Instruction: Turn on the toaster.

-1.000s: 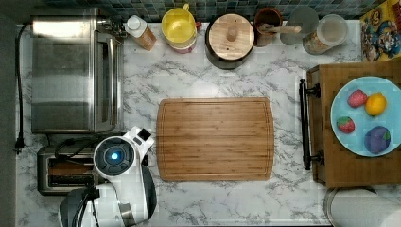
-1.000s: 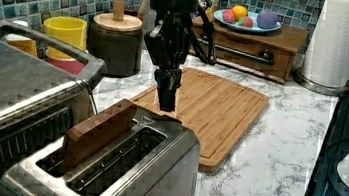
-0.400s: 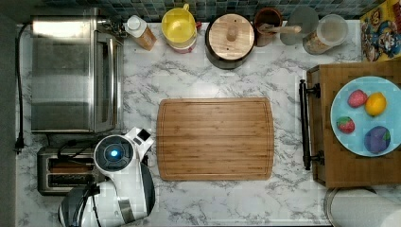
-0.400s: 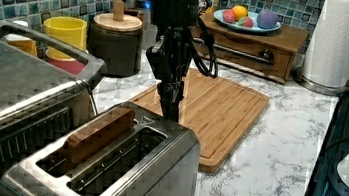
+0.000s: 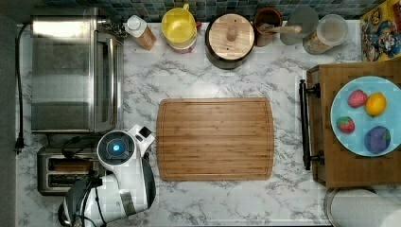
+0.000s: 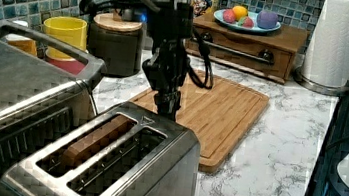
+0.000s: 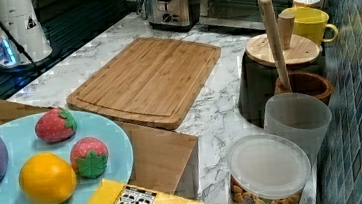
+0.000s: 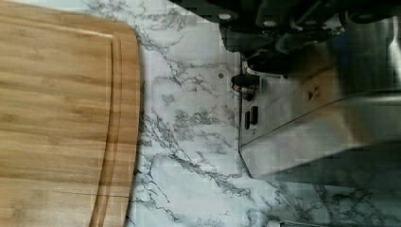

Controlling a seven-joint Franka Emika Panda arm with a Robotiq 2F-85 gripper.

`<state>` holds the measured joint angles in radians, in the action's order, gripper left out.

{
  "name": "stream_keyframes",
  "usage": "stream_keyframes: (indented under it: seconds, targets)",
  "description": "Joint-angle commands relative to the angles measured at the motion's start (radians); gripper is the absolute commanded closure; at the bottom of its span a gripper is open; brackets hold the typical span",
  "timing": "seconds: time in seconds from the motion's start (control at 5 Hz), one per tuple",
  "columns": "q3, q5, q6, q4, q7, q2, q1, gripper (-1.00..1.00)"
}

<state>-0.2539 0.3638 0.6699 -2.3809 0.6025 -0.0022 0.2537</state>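
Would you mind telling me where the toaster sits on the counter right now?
In the top view the toaster is at the lower left, just below the toaster oven and left of the cutting board, with the robot arm over its right end.

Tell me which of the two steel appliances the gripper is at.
The small two-slot toaster, not the bigger glass-door toaster oven; the gripper hangs at its far end.

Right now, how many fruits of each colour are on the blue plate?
Red strawberries: 2
Orange-yellow fruit: 1
Purple fruit: 1
Total: 4 fruits on the plate.
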Motion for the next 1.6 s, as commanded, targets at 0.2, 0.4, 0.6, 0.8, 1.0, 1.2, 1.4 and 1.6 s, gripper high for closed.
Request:
stream_keyframes:
  seconds: [0.2, 0.4, 0.6, 0.8, 1.0, 1.2, 1.4, 1.6]
  targets:
    - [-0.064, -0.191, 0.096, -0.130, -0.137, 0.265, 0.106, 1.00]
    - [-0.069, -0.165, 0.135, -0.199, -0.172, 0.173, 0.103, 1.00]
    - [-0.070, -0.165, 0.135, -0.199, -0.172, 0.173, 0.102, 1.00]
    - [-0.071, -0.166, 0.135, -0.199, -0.172, 0.173, 0.101, 1.00]
    - [-0.071, -0.166, 0.134, -0.199, -0.173, 0.173, 0.100, 1.00]
    - [-0.056, -0.162, 0.134, -0.198, -0.169, 0.172, 0.117, 1.00]
    - [-0.074, -0.167, 0.135, -0.199, -0.173, 0.173, 0.097, 1.00]
    - [-0.076, -0.167, 0.135, -0.199, -0.173, 0.173, 0.095, 1.00]
